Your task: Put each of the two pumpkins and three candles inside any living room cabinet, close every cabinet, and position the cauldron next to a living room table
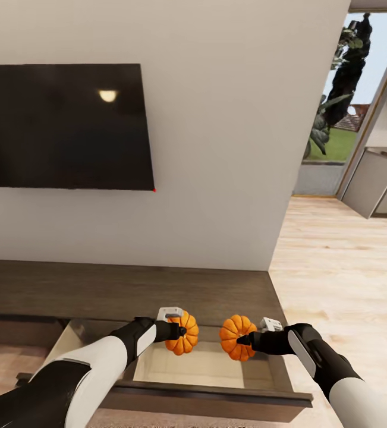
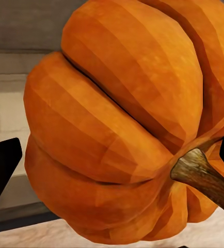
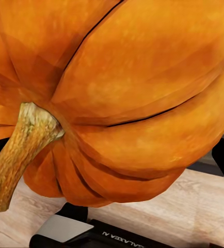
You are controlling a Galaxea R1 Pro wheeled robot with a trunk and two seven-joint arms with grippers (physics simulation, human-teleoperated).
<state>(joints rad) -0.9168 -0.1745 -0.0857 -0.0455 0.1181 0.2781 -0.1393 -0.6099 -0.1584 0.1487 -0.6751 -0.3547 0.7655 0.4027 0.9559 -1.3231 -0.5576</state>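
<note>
Orange pumpkins hang side by side above the open drawer of the dark wooden cabinet: the left pumpkin clamped in the left gripper, the right pumpkin clamped in the right gripper, stems turned toward the arms. Both sit just over the drawer's pale floor, so the drop is straight down. A black TV hangs on the wall behind; nothing blocks the way.
</note>
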